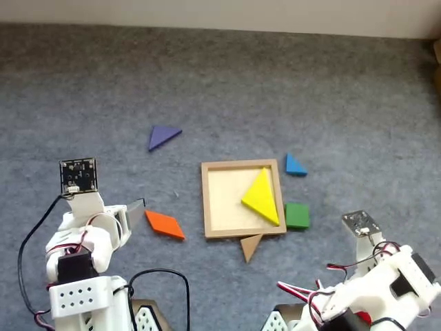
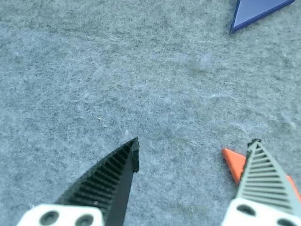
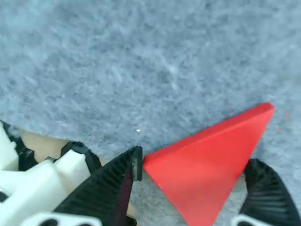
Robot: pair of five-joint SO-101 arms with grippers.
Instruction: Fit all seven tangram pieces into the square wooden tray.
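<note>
Right jaws (image 3: 196, 164) are open around the red triangle (image 3: 211, 160), well off the tray (image 1: 205, 200), beyond its near right corner. The right arm is nearer. In the tray, the yellow triangle (image 1: 262, 196) fills the right side. Left jaws (image 2: 194, 141) are spread over the desk by the orange piece (image 2: 232, 162), left of the tray. The high view gives the path to the tray, the right wrist view the open jaws.

surface: we see grey felt carpet (image 1: 207, 83) beneath left gripper (image 2: 195, 141) | far beyond it: pale strip (image 1: 207, 10) | light: even

The wooden tray (image 1: 205, 200) holds a yellow triangle (image 1: 262, 196); green square (image 1: 297, 216) just beside.
</note>
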